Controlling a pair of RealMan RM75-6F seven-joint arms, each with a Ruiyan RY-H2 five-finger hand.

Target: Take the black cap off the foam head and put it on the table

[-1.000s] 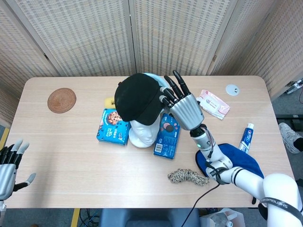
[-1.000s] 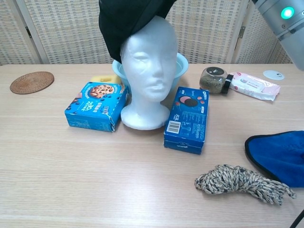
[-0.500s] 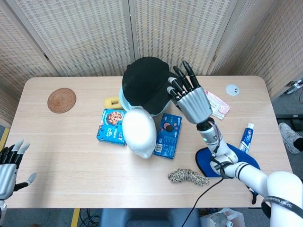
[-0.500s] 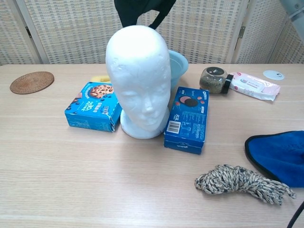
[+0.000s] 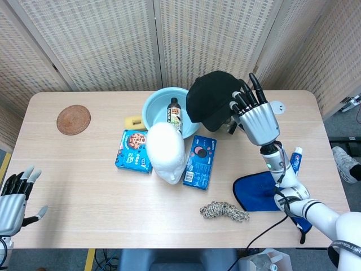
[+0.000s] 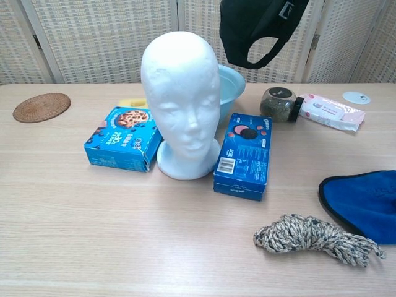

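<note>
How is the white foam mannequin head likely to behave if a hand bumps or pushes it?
The white foam mannequin head is tall over a narrow round base, so it probably tips rather than slides. Being foam, it is likely light for its size and easy to knock. The blue cookie box and dark blue cookie box close beside it might check a sideways fall.

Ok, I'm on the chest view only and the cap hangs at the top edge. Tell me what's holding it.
Observer: The right hand grips the cap, fingers on its right edge.
Operator: Give me the left hand.
Observer: The left hand is low at the far left, fingers apart, holding nothing.
Operator: Now tell me what's in the bowl.
Observer: A small bottle sits in the bowl.
</note>
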